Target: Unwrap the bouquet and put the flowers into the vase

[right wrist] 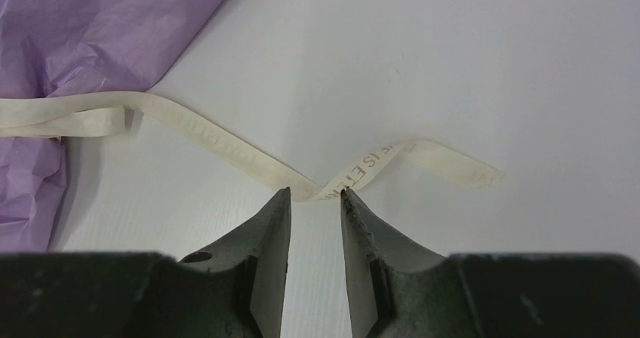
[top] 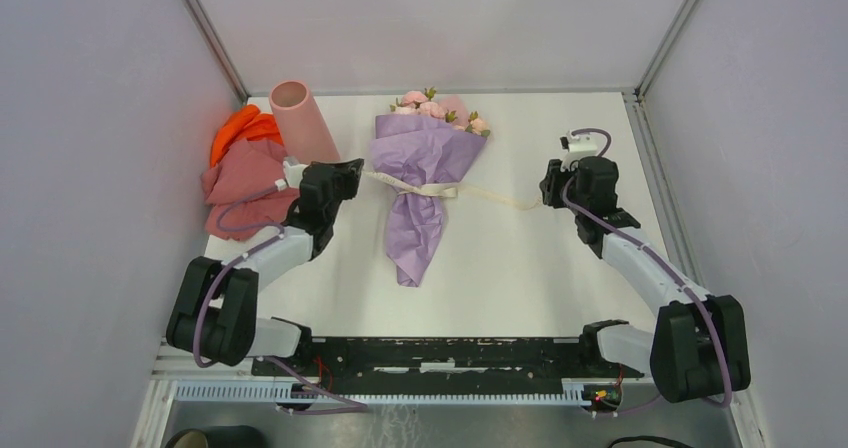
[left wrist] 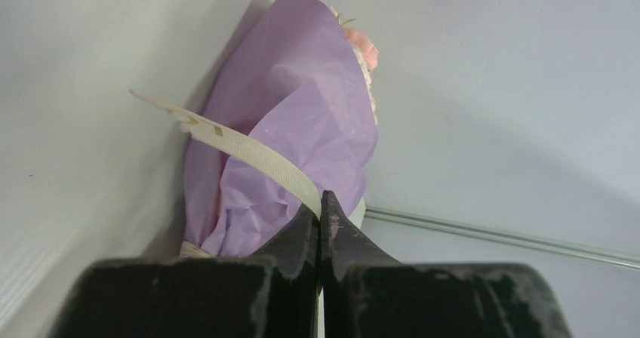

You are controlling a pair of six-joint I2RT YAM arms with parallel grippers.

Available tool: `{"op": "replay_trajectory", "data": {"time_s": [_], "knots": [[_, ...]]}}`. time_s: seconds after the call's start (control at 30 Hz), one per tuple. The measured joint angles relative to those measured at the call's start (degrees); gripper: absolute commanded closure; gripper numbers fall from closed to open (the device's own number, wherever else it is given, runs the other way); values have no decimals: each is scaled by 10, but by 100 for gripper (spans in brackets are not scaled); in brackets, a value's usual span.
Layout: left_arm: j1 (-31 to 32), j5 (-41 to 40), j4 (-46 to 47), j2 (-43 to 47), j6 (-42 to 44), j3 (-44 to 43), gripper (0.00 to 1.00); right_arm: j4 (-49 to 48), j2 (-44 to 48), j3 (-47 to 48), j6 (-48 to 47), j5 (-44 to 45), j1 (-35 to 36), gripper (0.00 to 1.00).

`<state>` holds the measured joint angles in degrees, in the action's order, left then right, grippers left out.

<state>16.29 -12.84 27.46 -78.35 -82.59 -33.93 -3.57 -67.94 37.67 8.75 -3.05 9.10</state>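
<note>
In the left wrist view the left gripper (left wrist: pixel 321 202) has its fingers pressed together at lower centre, pinching the end of the cream ribbon (left wrist: pixel 249 149), which runs up and to the left across the lilac paper (left wrist: pixel 302 104). In the right wrist view the right gripper (right wrist: pixel 315 195) has its fingers a narrow gap apart, with bare table showing between them. The other tail of the ribbon crosses in a twist right at the tips, and whether they touch it I cannot tell. From above, the bouquet (top: pixel 425 168) lies flat at the centre of the white table (top: pixel 520 258), between the two grippers. Its narrow end points to the lower edge and the ribbon is tied round its waist. The flowers (top: pixel 432 108) show at its upper end. The vase (top: pixel 303 120) stands upright at upper left, mouth up, beside an orange cloth (top: pixel 240 130) and a salmon-pink cloth (top: pixel 245 183).
</note>
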Motion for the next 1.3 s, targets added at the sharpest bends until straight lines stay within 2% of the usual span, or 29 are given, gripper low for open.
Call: {"op": "replay_trajectory", "data": {"time_s": [0.23,0.53,0.97,1.3], "knots": [[-12,-6,-74,61,54,-3,98,0,-20,3,0,-1,13,60],[-57,-21,-199,163,145,-96,98,-2,-82,21,-5,-1,84,46],[-115,-19,-322,186,196,-126,98,1,-296,205,-28,-17,209,30],[-121,-8,-334,202,210,-135,98,21,-397,287,-53,-15,240,24]]}}
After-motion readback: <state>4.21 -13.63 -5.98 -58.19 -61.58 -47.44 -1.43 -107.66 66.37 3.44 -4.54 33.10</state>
